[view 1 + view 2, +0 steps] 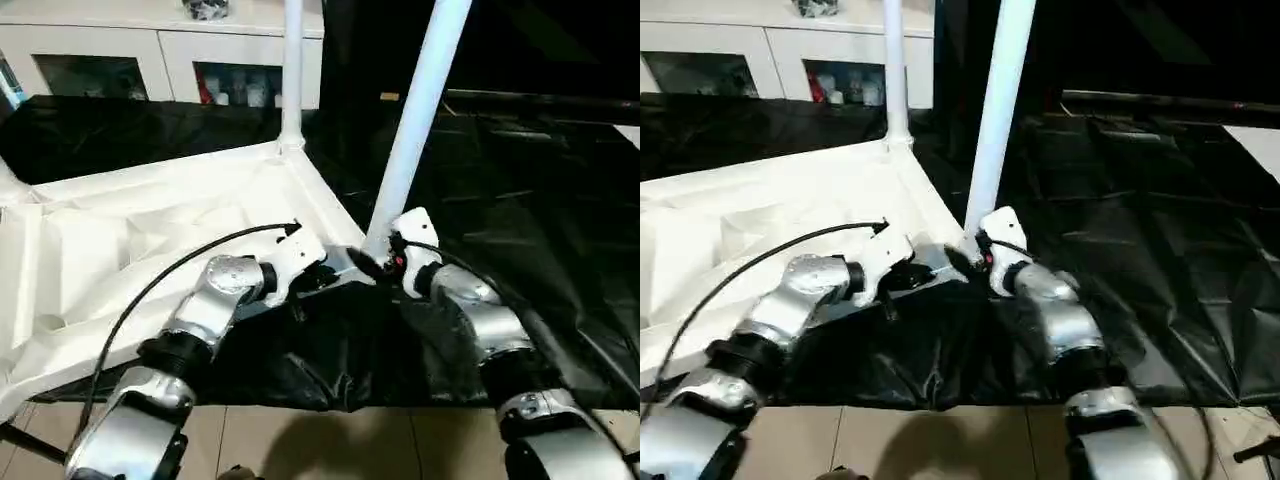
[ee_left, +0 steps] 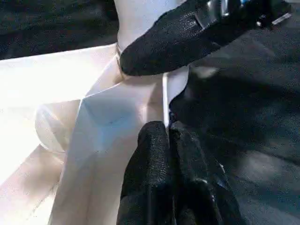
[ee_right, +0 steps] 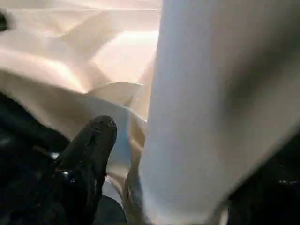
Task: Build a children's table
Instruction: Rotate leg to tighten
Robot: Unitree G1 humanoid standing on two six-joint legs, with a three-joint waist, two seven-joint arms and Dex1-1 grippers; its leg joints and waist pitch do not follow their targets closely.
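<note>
Seating near leg (image 1: 415, 120) in top (image 1: 150, 230) corner socket. Left fingers (image 2: 154, 154) clenched, bracing rim; right fingers (image 3: 91, 140) spread beside leg. Keep leg plumb, press straight.

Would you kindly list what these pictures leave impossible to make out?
- Near leg: top cut off by the left eye view's upper edge.
- Its seating in the corner socket: hidden behind the right pincer.
- Cabinet contents: too small behind the glass.
- Table top: cut off at the left edge.
</note>
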